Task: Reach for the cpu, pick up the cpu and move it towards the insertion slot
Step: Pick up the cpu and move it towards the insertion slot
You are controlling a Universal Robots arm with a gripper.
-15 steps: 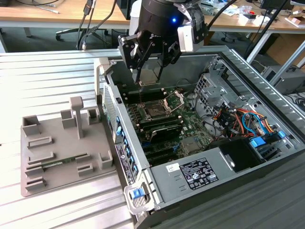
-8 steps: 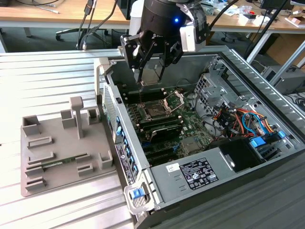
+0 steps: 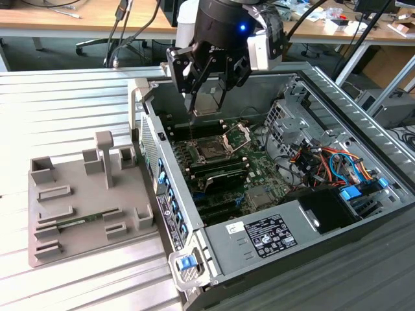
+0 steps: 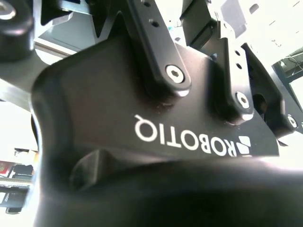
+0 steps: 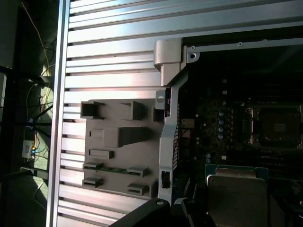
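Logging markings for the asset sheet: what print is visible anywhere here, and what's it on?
White brand lettering on the body of the gripper: a logo, not transcribed.
White label on the power supply: too small to read.
Small white sticker beside that label: too small to read.
Label strip on the case's rear panel: too small to read.
Top of the cpu: no print legible.

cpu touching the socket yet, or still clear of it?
Apart. The exterior view shows the cpu held in the claw well above the insertion slot, bare board between them.
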